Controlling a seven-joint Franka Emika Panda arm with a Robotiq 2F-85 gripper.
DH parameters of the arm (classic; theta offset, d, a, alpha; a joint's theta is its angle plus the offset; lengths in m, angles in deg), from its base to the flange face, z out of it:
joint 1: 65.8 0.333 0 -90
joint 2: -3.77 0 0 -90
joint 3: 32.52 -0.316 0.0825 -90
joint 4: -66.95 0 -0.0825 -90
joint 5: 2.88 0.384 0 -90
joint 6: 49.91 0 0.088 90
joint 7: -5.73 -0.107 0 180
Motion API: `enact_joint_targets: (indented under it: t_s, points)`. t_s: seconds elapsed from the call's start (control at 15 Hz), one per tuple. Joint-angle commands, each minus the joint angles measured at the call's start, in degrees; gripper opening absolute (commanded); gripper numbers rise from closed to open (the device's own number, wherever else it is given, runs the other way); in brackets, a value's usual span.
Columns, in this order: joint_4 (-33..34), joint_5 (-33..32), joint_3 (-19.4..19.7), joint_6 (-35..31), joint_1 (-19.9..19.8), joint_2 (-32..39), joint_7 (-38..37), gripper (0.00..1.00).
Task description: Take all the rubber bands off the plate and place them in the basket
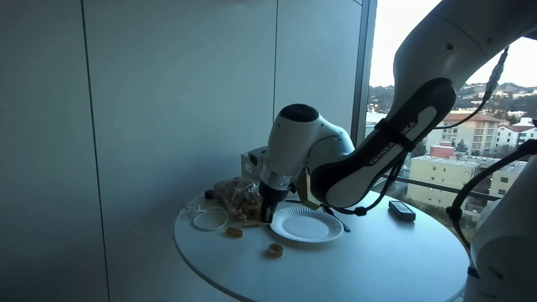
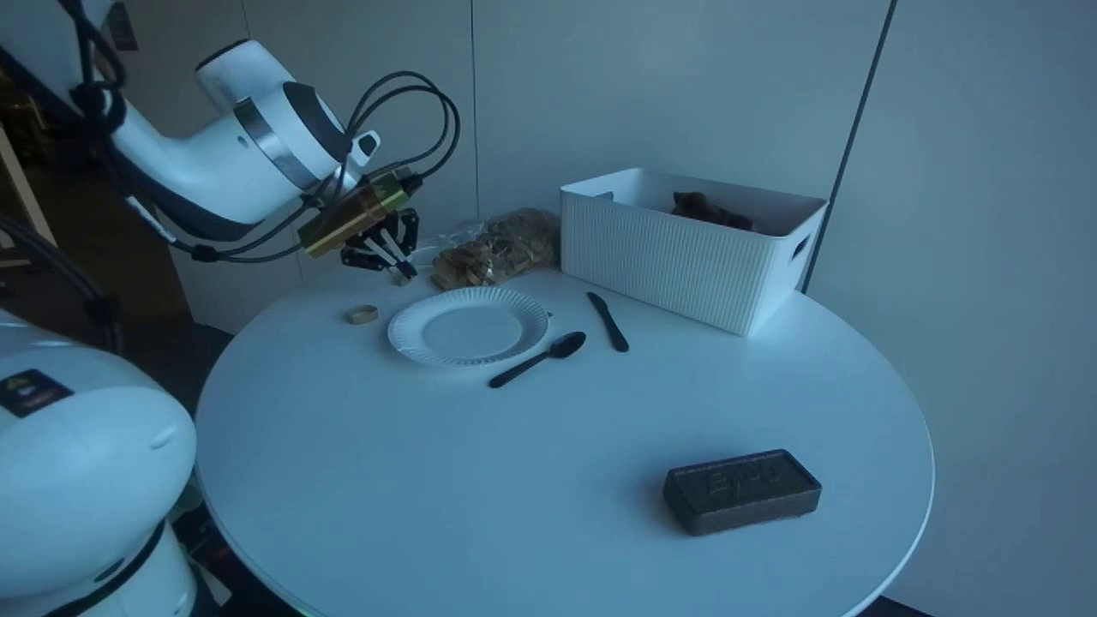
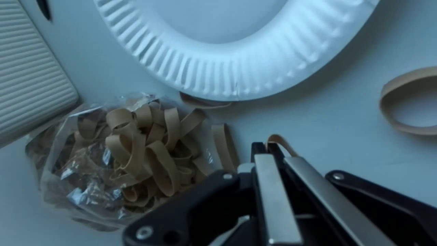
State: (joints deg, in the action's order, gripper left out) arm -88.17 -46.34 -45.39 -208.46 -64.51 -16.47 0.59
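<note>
The white plate lies flat with a bare face in both exterior views; its near rim shows in the wrist view. My gripper is shut and empty; one tan rubber band, which shows past a fingertip, lies on the table. In the exterior views the gripper is low beside the plate, near the bag. Loose rubber bands lie on the table. One is partly under the plate rim. No brownish basket shows in these frames.
A clear plastic bag full of rubber bands lies beside the gripper. A white ribbed box with something dark inside stands behind it. A black spoon, a black knife, a dark block and a pale cable lie about.
</note>
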Motion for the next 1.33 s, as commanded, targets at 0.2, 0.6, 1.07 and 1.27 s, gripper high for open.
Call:
enact_joint_targets:
  t_s: [0.2, 0.6, 1.07, 1.27]
  points:
    - [4.35, -29.73, -9.87, -10.61, -18.35, -0.45, -26.08, 0.07]
    - [7.72, -35.01, -10.57, -8.24, -20.09, 9.68, -31.28, 0.06]
    - [14.17, -51.55, -10.88, -7.12, -19.60, 14.85, -45.86, 0.07]
    - [15.85, -57.27, -11.11, -4.96, -18.91, 16.58, -51.55, 0.07]
